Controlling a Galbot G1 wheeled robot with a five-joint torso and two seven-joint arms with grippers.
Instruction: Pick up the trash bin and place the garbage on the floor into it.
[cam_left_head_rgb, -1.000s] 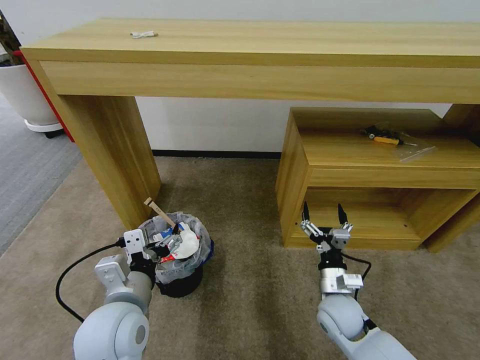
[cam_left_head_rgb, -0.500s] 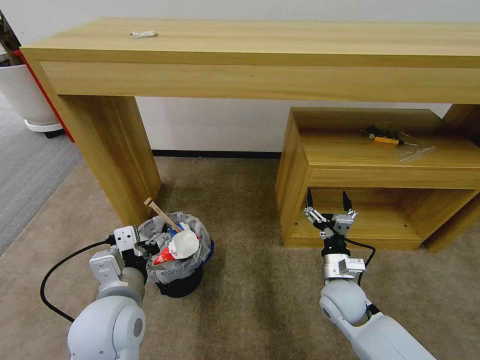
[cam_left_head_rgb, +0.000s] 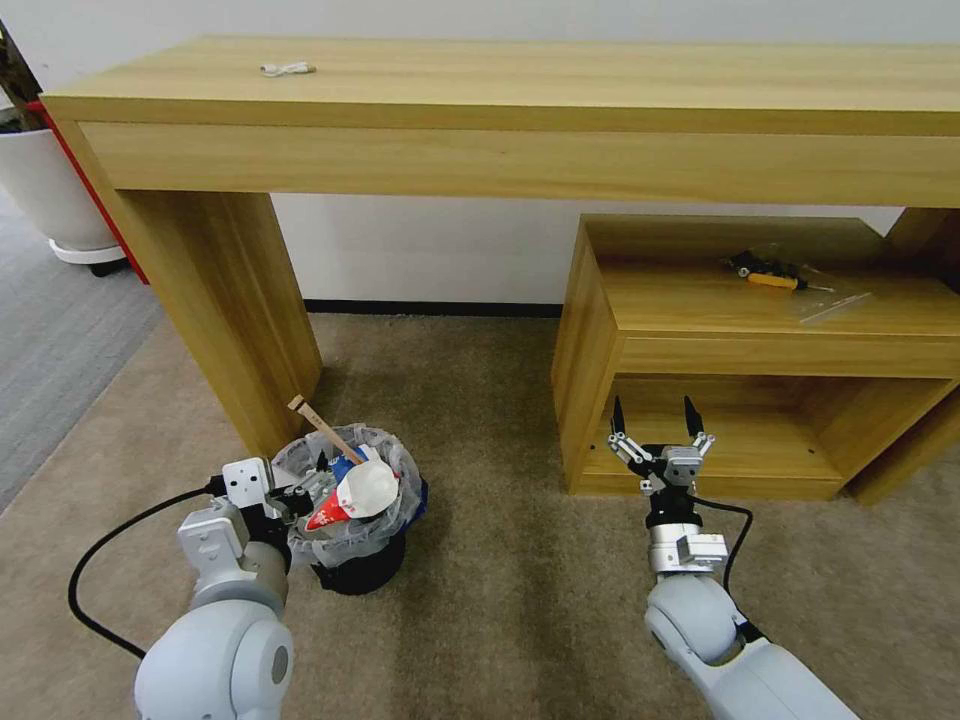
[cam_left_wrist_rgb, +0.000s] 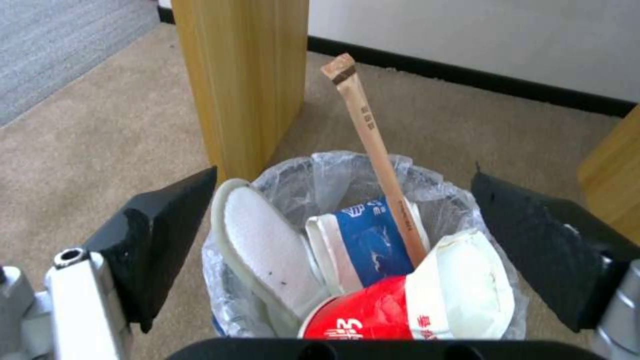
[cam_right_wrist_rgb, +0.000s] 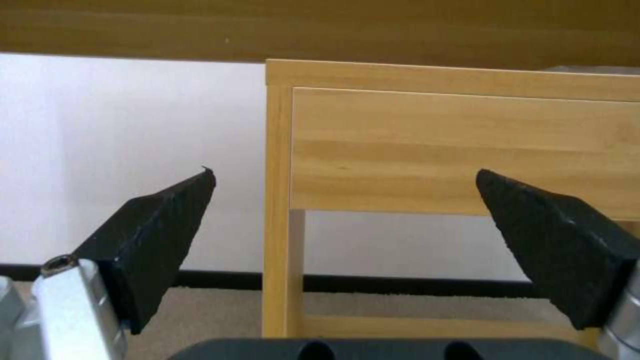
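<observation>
Left wrist view: small round black bin with crinkled white liner (cam_left_wrist_rgb: 347, 175) full of garbage (cam_left_wrist_rgb: 373, 280), between wide-open, empty left gripper (cam_left_wrist_rgb: 373, 250) jaws. Lower right of head frame: right gripper (cam_left_head_rgb: 655, 425) jaws spread, empty. Probably finishing; next, backing off.

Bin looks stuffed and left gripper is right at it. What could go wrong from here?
1. The wooden stick pokes far above the trash bin rim; a bump could flip it out onto the floor.
2. The red cup and white slipper sit piled high and may spill.
3. The left gripper, open around the bag rim, may pinch only plastic bag.
</observation>
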